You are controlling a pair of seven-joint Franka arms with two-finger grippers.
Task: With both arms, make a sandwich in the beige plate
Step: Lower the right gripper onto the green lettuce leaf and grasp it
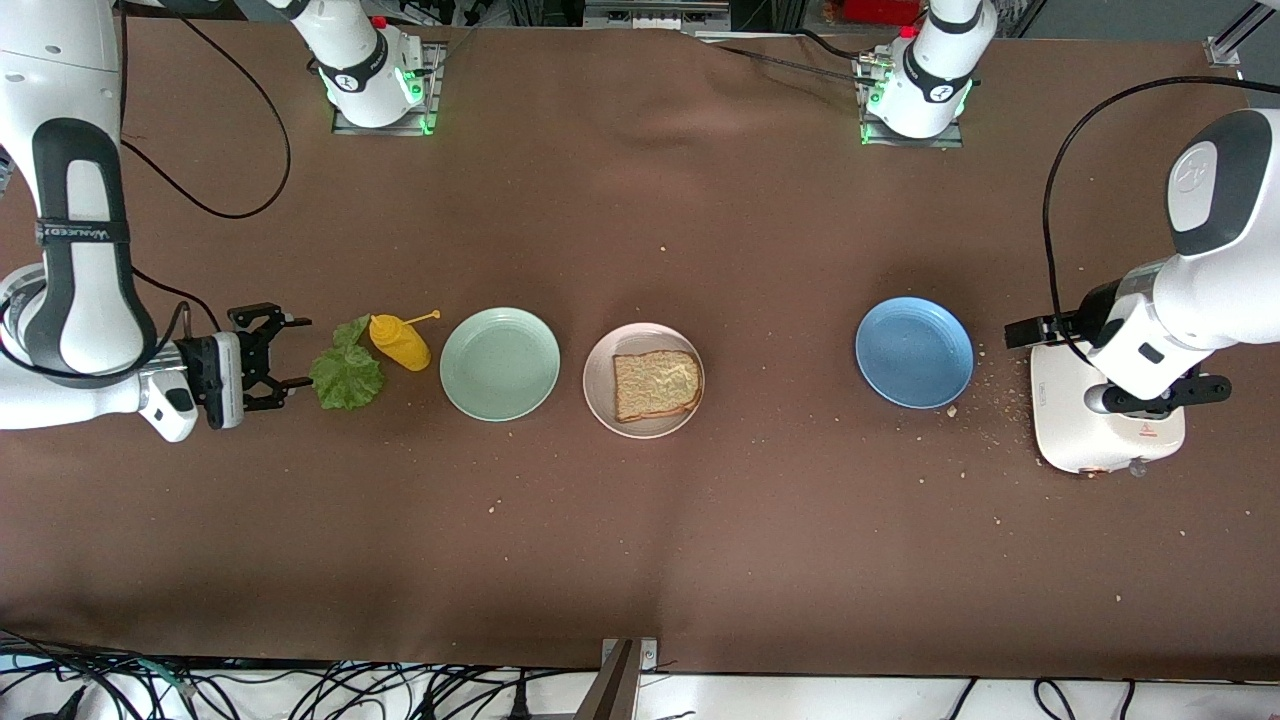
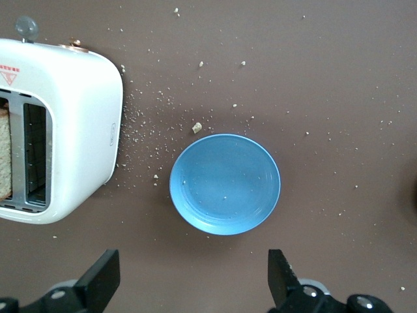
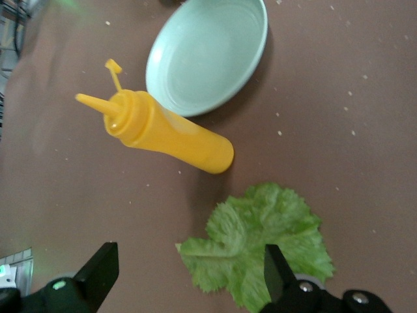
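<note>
The beige plate [image 1: 640, 338] sits mid-table and holds one slice of brown-crusted bread [image 1: 655, 384]. A ruffled green lettuce leaf [image 1: 347, 370] [image 3: 267, 241] lies flat on the cloth toward the right arm's end. My right gripper [image 1: 290, 352] [image 3: 190, 264] hangs open just beside the leaf, holding nothing. My left gripper [image 2: 193, 280] is open and empty, up over the cloth between the blue plate [image 2: 225, 184] and the white toaster [image 1: 1105, 420] [image 2: 71, 124]. A second bread slice [image 2: 5, 153] stands in a toaster slot.
A yellow squeeze bottle [image 1: 400, 341] [image 3: 166, 134] stands upright between the lettuce and a mint-green plate [image 1: 499, 363] [image 3: 208, 52]. The blue plate [image 1: 914, 352] holds nothing. Crumbs are scattered round the toaster.
</note>
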